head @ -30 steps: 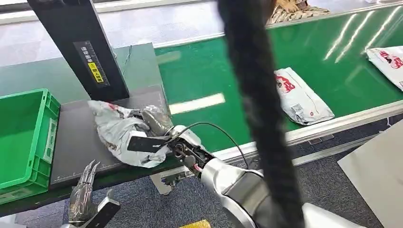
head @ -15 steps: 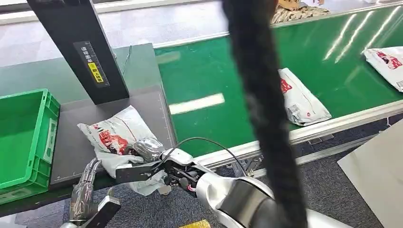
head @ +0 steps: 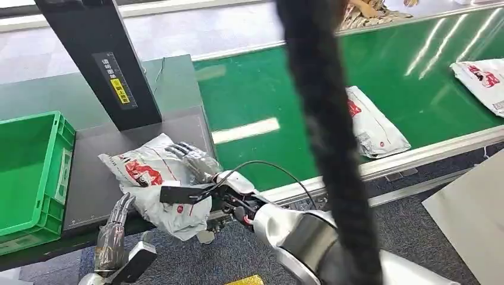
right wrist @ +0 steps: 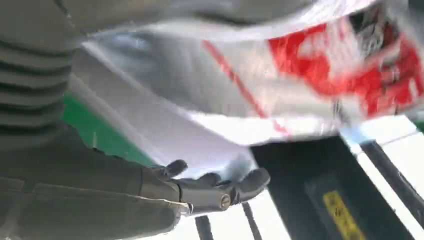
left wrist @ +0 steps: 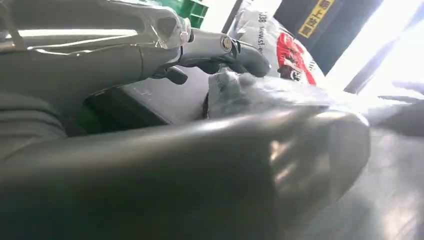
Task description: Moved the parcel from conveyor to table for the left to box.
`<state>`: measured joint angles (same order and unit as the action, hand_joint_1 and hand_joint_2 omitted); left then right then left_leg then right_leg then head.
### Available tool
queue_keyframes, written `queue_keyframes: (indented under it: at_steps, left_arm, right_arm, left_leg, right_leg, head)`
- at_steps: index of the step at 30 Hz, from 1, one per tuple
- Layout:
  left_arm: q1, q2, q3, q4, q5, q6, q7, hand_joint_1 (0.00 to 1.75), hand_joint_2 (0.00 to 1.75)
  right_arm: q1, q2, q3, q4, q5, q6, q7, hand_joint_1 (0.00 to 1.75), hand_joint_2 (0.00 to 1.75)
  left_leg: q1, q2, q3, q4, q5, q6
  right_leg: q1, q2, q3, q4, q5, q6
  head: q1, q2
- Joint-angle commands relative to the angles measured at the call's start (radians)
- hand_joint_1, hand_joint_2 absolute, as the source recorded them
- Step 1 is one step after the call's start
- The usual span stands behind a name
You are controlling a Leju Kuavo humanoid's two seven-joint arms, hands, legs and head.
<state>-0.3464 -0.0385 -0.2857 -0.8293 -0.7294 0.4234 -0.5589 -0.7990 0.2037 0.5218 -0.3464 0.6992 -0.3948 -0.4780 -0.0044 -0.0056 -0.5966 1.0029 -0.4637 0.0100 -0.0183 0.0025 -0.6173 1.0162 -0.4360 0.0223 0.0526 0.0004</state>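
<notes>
On the dark mat (head: 101, 178) of the table (head: 71, 95), at about 7 o'clock in the head view, lies the parcel (head: 151, 178): a crumpled grey-white plastic mailer with red printing and a few lines of black text, its near end hanging over the table's front edge. The right hand (head: 193, 161) rests on top of it at the 3 o'clock side, fingers spread and lightly curled over the wrinkled film; from these views I cannot tell whether they grip it or merely press on it. The right wrist view shows the bag's red and white upper face close below the fingers (right wrist: 220, 187), which lie apart and lightly curled. The left hand (head: 116, 228) reaches up from 7 o'clock, its fingertips touching the parcel's lower left corner at the table edge; its fingers are fairly straight and close together, and no grasp is visible.

A green plastic crate (head: 32, 172) stands at 9 o'clock on the table, just beside the mat, and the part of its inside that shows holds nothing. A black upright post (head: 101, 59) with a yellow label rises behind the mat at 11 o'clock. Out on the green conveyor (head: 267, 95) lie two more white mailers, one (head: 374, 124) at 3 o'clock near the belt's front rail, another (head: 481, 80) at 2 o'clock by the picture's edge.
</notes>
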Motion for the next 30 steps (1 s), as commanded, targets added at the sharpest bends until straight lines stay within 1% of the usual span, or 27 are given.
queue_keyframes:
  at_steps: [1,3,6,8,10,11,13,14,15,16,17,18,19,21,22,23,24,26,27,28,30]
  left_arm:
    - [-0.052,0.006,0.021,0.108,0.031,0.028,-0.031,0.0,0.0]
    - [-0.049,0.014,0.02,0.108,0.04,0.03,-0.034,0.0,0.0]
    - [-0.031,0.023,0.018,0.085,0.051,0.026,-0.034,0.0,0.0]
    - [-0.019,0.029,0.016,0.072,0.058,0.023,-0.034,0.0,0.0]
    - [-0.014,0.031,0.014,0.069,0.061,0.023,-0.041,0.0,0.0]
    - [-0.014,0.034,0.008,0.072,0.064,0.021,-0.043,0.0,0.0]
    - [-0.014,0.035,0.001,0.076,0.069,0.028,-0.053,0.0,0.0]
    - [-0.019,0.035,-0.005,0.085,0.074,0.032,-0.058,0.0,0.0]
    - [-0.025,0.036,-0.016,0.089,0.073,0.034,-0.064,0.0,0.0]
    - [-0.029,0.035,-0.018,0.091,0.074,0.034,-0.062,0.0,0.0]
    - [-0.032,0.037,-0.026,0.091,0.07,0.037,-0.063,0.0,0.0]
    - [-0.048,0.043,-0.05,0.098,0.05,0.05,-0.055,0.0,0.0]
    - [-0.058,0.045,-0.057,0.097,0.048,0.046,-0.047,0.0,0.0]
    - [-0.072,0.059,-0.079,0.09,0.024,0.053,-0.036,0.0,0.0]
    - [-0.08,0.07,-0.092,0.084,0.015,0.05,-0.028,0.0,0.0]
    - [-0.085,0.079,-0.099,0.078,0.013,0.044,-0.023,0.0,0.0]
    - [-0.093,0.096,-0.117,0.074,-0.005,0.045,-0.012,0.0,0.0]
    - [-0.1,0.11,-0.125,0.067,-0.009,0.042,-0.006,0.0,0.0]
    - [-0.106,0.12,-0.139,0.06,-0.025,0.049,0.001,0.0,0.0]
    - [-0.114,0.125,-0.146,0.053,-0.033,0.051,0.005,0.0,0.0]
    - [-0.142,0.14,-0.185,0.047,-0.089,0.047,0.049,0.0,0.0]
  right_arm:
    - [-0.095,-0.08,-0.119,-0.028,-0.051,-0.023,-0.099,0.0,0.0]
    - [-0.096,-0.102,-0.157,-0.068,-0.081,-0.044,-0.132,0.0,0.0]
    - [-0.088,-0.142,-0.19,-0.119,-0.101,-0.042,-0.134,0.0,0.0]
    - [-0.092,-0.172,-0.196,-0.125,-0.098,-0.012,-0.127,0.0,0.0]
    - [-0.097,-0.192,-0.204,-0.124,-0.101,-0.008,-0.128,0.0,0.0]
    - [-0.093,-0.194,-0.222,-0.121,-0.104,-0.043,-0.121,0.0,0.0]
    - [-0.099,-0.212,-0.225,-0.081,-0.091,-0.039,-0.079,0.0,0.0]
    - [-0.104,-0.223,-0.217,-0.053,-0.061,-0.073,-0.051,0.0,0.0]
    - [-0.113,-0.238,-0.206,-0.01,-0.031,-0.057,0.026,0.0,0.0]
    - [-0.108,-0.247,-0.211,-0.008,-0.033,-0.057,0.016,0.0,0.0]
    - [-0.112,-0.253,-0.211,0.015,-0.026,-0.048,0.036,0.0,0.0]
    - [-0.122,-0.279,-0.159,0.062,0.069,-0.066,0.186,0.0,0.0]
    - [-0.117,-0.293,-0.163,0.067,0.072,-0.051,0.189,0.0,0.0]
    - [-0.126,-0.316,-0.129,0.108,0.13,-0.034,0.29,0.0,0.0]
    - [-0.122,-0.33,-0.138,0.106,0.128,-0.002,0.309,0.0,0.0]
    - [-0.122,-0.341,-0.13,0.112,0.145,-0.002,0.328,0.0,0.0]
    - [-0.121,-0.353,-0.119,0.119,0.168,0.013,0.373,0.0,0.0]
    - [-0.112,-0.364,-0.134,0.118,0.157,0.032,0.363,0.0,0.0]
    - [-0.105,-0.373,-0.121,0.117,0.179,0.023,0.384,0.0,0.0]
    - [-0.096,-0.376,-0.129,0.116,0.174,0.025,0.381,0.0,0.0]
    - [-0.082,-0.379,-0.136,0.118,0.178,0.033,0.373,0.0,0.0]
  left_leg:
    - [0.0,-0.001,-0.001,0.0,0.0,-0.001]
    - [0.001,-0.001,-0.001,0.0,0.0,-0.001]
    - [0.001,-0.002,-0.001,0.0,0.001,-0.001]
    - [0.0,-0.002,-0.001,0.0,0.0,-0.001]
    - [0.0,-0.001,-0.001,0.0,0.0,-0.001]
    - [0.001,-0.002,-0.001,0.0,0.001,-0.001]
    - [0.0,-0.001,0.0,0.0,0.0,-0.001]
    - [0.001,-0.001,0.0,-0.001,0.0,-0.001]
    - [0.0,-0.002,0.0,0.0,0.0,-0.001]
    - [0.0,-0.003,0.0,0.0,0.0,-0.001]
    - [0.0,-0.003,0.0,0.0,0.0,-0.001]
    - [0.0,-0.003,0.0,-0.001,0.0,-0.001]
    - [0.0,-0.003,0.0,0.0,0.0,-0.001]
    - [0.001,-0.005,-0.001,0.0,0.001,-0.001]
    - [0.001,-0.003,-0.001,0.0,0.0,-0.001]
    - [0.001,-0.005,-0.001,0.0,0.001,-0.001]
    - [0.001,-0.003,-0.001,0.0,0.001,-0.001]
    - [0.001,-0.003,-0.001,0.0,0.0,-0.002]
    - [0.0,-0.003,-0.001,0.0,0.0,-0.001]
    - [0.001,-0.003,-0.002,0.0,0.0,-0.001]
    - [0.001,-0.003,-0.001,0.0,0.0,-0.002]
  right_leg:
    - [0.0,-0.002,0.0,0.001,0.0,-0.001]
    - [0.001,-0.002,0.0,0.0,0.0,-0.001]
    - [0.001,-0.002,-0.001,0.0,0.0,-0.001]
    - [0.0,-0.002,0.0,0.0,0.0,-0.001]
    - [0.0,-0.002,0.0,0.0,0.0,-0.001]
    - [0.001,-0.003,0.001,-0.001,0.0,-0.001]
    - [0.0,-0.002,0.001,0.0,0.0,-0.001]
    - [0.001,-0.002,0.001,-0.001,0.0,-0.001]
    - [0.001,-0.002,0.001,-0.001,0.0,-0.001]
    - [0.0,-0.003,0.001,-0.001,0.0,-0.001]
    - [0.0,-0.003,0.001,0.0,-0.001,-0.001]
    - [0.0,-0.003,0.002,-0.001,0.0,-0.001]
    - [0.001,-0.003,0.001,-0.001,0.0,-0.001]
    - [0.001,-0.005,0.001,-0.001,0.0,-0.001]
    - [0.001,-0.003,0.001,-0.001,0.0,-0.001]
    - [0.001,-0.005,0.001,-0.001,0.0,-0.001]
    - [0.001,-0.004,0.0,-0.001,0.0,-0.001]
    - [0.001,-0.003,0.001,-0.001,0.0,-0.002]
    - [0.001,-0.004,0.001,0.0,0.0,-0.001]
    - [0.001,-0.003,0.0,0.0,0.0,-0.001]
    - [0.001,-0.003,0.001,-0.001,0.0,-0.001]
  head:
    - [0.0,0.0]
    - [0.0,0.0]
    - [0.0,0.0]
    - [0.0,0.0]
    - [0.0,0.0]
    - [0.0,0.0]
    - [0.0,0.0]
    - [0.0,0.0]
    - [0.0,0.0]
    - [0.0,0.0]
    - [0.0,0.0]
    - [0.0,0.0]
    - [0.0,0.0]
    - [0.0,0.0]
    - [0.0,0.0]
    - [0.0,0.0]
    - [0.0,0.0]
    - [0.0,0.0]
    - [0.0,0.0]
    - [0.0,0.0]
    - [0.0,0.0]
